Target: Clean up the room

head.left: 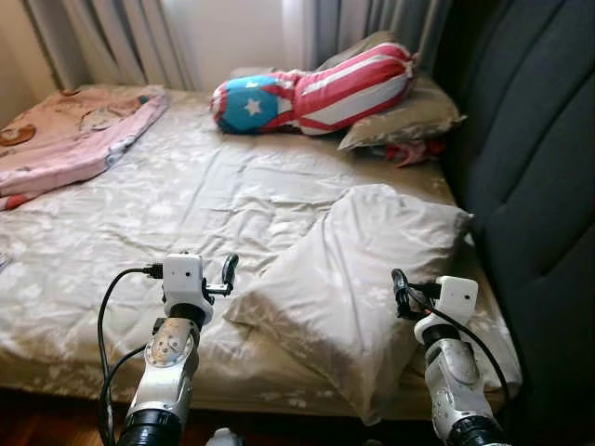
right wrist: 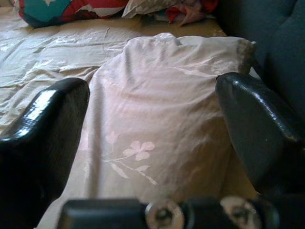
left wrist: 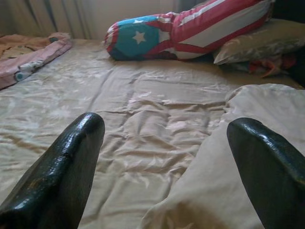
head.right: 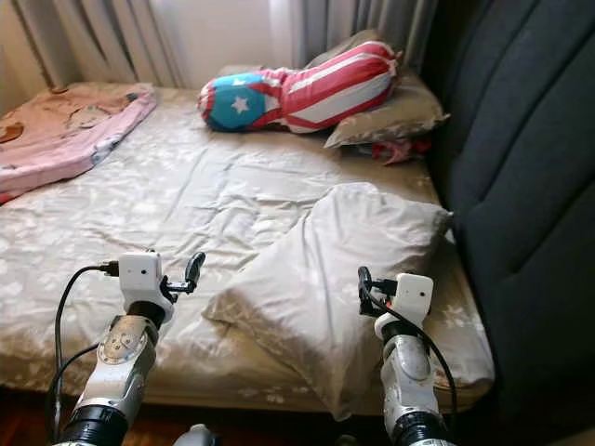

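A bed [head.left: 186,195] covered by a crumpled beige sheet with a pale flower print is seen ahead, bounded on the right by a dark padded headboard [head.left: 539,167]. A large pillow [head.left: 363,269] in the same flowered cloth is laid askew near the bed's front edge, close to the headboard, with one corner hanging over the edge. The left claw [head.left: 226,275] is held above the sheet just beside the pillow's left corner, its two black fingers [left wrist: 62,171] spread well apart and holding nothing. The right claw [head.left: 401,293] is held over the pillow's lower right part, its fingers [right wrist: 257,129] likewise spread apart and empty. At the head of the bed a bolster [head.left: 316,91] in red and white stripes with a blue, starred end is laid partly on an olive pillow [head.left: 409,116], beneath which a bit of red cloth [head.left: 404,150] is visible. A pink blanket [head.left: 74,139] is spread on the far left of the bed, and grey curtains [head.left: 121,37] are hung behind.
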Tool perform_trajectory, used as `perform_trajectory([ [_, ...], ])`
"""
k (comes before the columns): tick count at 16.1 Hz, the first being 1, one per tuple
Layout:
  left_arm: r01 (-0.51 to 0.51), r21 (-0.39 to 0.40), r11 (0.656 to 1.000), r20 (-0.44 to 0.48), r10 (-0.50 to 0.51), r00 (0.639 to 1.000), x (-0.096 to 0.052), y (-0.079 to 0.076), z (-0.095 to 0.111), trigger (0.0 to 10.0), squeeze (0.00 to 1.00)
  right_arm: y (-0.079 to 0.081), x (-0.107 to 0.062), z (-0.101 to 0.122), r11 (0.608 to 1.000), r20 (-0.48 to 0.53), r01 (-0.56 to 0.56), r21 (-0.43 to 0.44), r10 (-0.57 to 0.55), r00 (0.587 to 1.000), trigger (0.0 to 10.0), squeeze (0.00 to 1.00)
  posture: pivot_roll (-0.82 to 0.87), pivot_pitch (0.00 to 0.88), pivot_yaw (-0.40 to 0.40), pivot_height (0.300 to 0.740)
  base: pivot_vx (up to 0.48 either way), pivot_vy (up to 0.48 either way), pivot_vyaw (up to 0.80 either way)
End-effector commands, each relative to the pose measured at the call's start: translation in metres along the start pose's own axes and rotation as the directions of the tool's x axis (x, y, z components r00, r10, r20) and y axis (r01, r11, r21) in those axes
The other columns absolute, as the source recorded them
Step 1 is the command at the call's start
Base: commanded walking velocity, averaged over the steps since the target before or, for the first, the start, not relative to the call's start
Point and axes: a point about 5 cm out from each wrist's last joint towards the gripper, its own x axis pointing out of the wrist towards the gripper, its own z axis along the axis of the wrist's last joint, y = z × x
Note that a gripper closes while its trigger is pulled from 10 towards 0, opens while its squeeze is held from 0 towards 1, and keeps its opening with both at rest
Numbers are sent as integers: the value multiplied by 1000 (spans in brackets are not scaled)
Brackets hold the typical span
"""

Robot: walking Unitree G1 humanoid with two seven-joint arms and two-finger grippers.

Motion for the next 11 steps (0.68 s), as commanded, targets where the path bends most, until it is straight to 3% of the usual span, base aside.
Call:
perform_trajectory([
  [1, -1, 8, 1000, 19, 1, 1000, 3, 1, 4, 10000, 0, 1, 0, 0, 1000, -3, -2, -1, 2, 1000, 10000, 0, -63, 0, -55, 669, 304, 0, 0],
  [11, 5, 6, 1000, 37, -5, 999, 4, 0, 3, 10000, 0, 2, -5, -9, 1000, -46, -11, 0, 11, 999, 10000, 0, -63, 0, -56, 669, 329, 0, 0],
])
